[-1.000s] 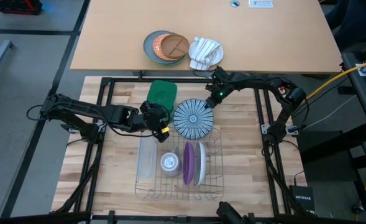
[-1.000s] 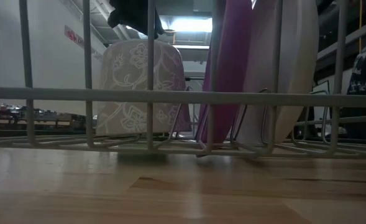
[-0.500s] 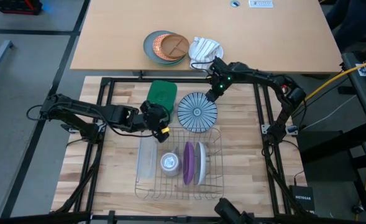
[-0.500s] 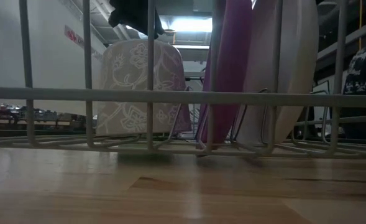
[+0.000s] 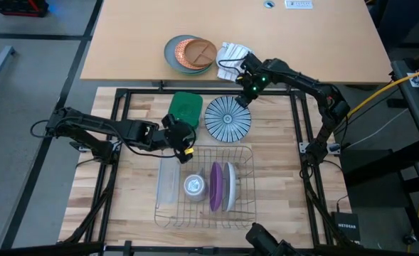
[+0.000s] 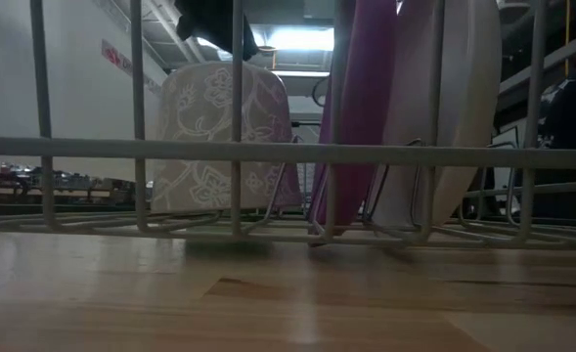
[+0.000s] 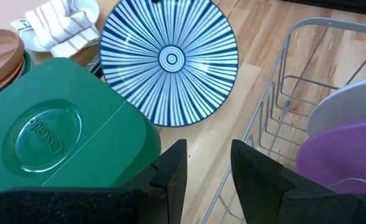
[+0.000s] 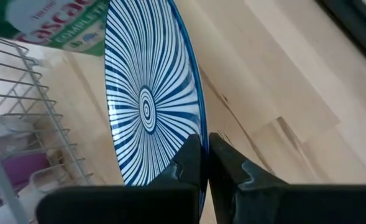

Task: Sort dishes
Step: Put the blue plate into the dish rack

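Change first: striped plate (image 5: 227, 119) has moved up and away from the rack (image 5: 168, 214) over the last second, carried toward the far table (image 5: 124, 43). It now sits beyond the rack's far edge, beside the green box (image 5: 186, 107). I read this as the plate being taken out of the rack area toward the stack spot, so the sort is underway with one plate in transit and two left.

Left to right. Left pincer (image 5: 183, 139) waits near the rack's far left corner, just below the green box; in its wrist view the fingers (image 7: 170, 174) stand apart with nothing between them. Clear lidded tub (image 5: 168, 181) lies along the rack's left side. Patterned cup (image 5: 194, 186) sits in the rack, upside down as far as the low view suggests. Purple plate (image 5: 215, 186) and white plate (image 5: 228, 186) stand on edge in the rack slots, side by side, touching or nearly so.

Right pincer (image 5: 246, 94) is clamped on the striped plate's far rim; the wrist view shows both fingers (image 8: 189, 158) closed tight over the edge, plate tilted.

Far table: grey plate (image 5: 172, 51) with brown divided plate (image 5: 196, 51) on it, then the plate with cloth (image 5: 234, 58). Cloth plate lies right by the right pincer, so it could get bumped. The black frame rail (image 5: 202, 91) between the two tables also crosses the carry path.
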